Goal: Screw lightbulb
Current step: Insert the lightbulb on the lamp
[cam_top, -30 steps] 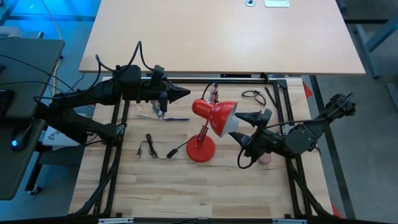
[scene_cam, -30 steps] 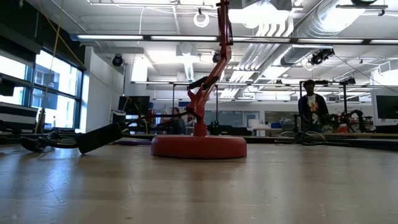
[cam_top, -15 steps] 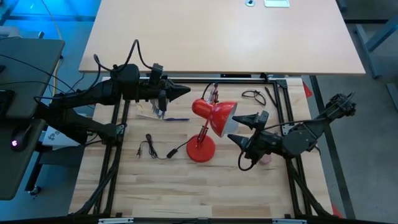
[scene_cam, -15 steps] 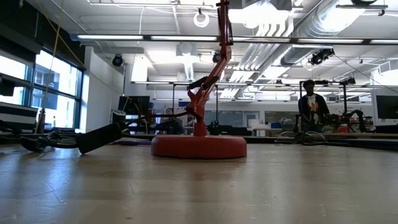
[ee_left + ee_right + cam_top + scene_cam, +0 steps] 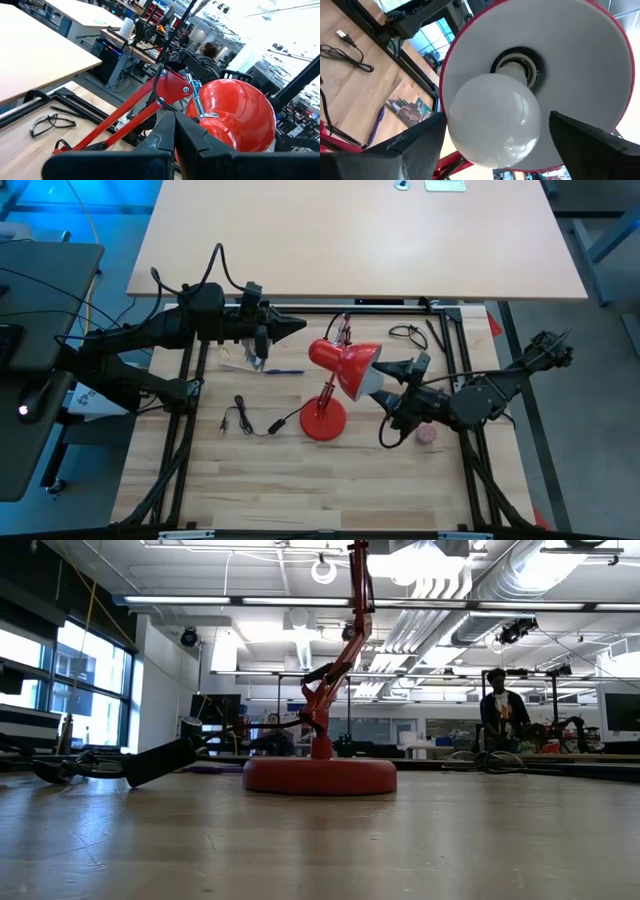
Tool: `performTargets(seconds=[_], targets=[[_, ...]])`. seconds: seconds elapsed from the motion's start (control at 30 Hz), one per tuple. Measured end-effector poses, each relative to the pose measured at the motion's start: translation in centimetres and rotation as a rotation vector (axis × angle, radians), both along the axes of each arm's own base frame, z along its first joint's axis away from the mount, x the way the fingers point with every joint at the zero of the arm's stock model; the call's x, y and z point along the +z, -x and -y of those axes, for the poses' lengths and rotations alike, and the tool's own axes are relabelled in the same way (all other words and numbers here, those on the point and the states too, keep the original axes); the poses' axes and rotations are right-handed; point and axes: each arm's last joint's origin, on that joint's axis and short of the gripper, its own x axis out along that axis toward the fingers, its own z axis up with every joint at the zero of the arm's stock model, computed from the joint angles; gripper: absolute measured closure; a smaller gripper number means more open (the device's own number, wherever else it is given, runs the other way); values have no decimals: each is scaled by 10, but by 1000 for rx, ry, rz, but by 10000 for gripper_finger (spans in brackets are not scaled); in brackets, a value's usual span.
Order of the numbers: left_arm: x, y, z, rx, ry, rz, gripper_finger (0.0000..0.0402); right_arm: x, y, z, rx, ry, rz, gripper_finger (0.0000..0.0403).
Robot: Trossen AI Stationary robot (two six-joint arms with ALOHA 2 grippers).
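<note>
The lightbulb sits inside the red lamp's shade, its base at the socket, with the right gripper at the shade's mouth, fingers apart on either side of the bulb without touching it. Behind the shade the left gripper waits with fingers together. A pink ball lies near the lamp's base, under the right arm, and a black cord lies on the base's other side.

Bright even overhead light, soft shadows on counter; ceiling strips glare in low view, foreground blurred; blue glow at high view's left edge

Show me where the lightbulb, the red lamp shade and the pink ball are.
lightbulb (image 5: 492, 120): right wrist view, its round white glass.
red lamp shade (image 5: 350, 365): high view, its red outer shell.
pink ball (image 5: 427, 436): high view, its middle.
</note>
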Motion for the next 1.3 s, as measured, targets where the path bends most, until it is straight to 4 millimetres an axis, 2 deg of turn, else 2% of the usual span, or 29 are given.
performTargets(seconds=[0.43, 0.97, 1.3], targets=[[0, 0, 0, 2, -1, 0, 402, 0, 1, -4, 54, 43, -23, 66], [0, 0, 0, 2, 6, 1, 402, 0, 1, -3, 36, 73, -37, 66], [0, 0, 0, 2, 6, 1, 402, 0, 1, -3, 37, 88, -44, 113]])
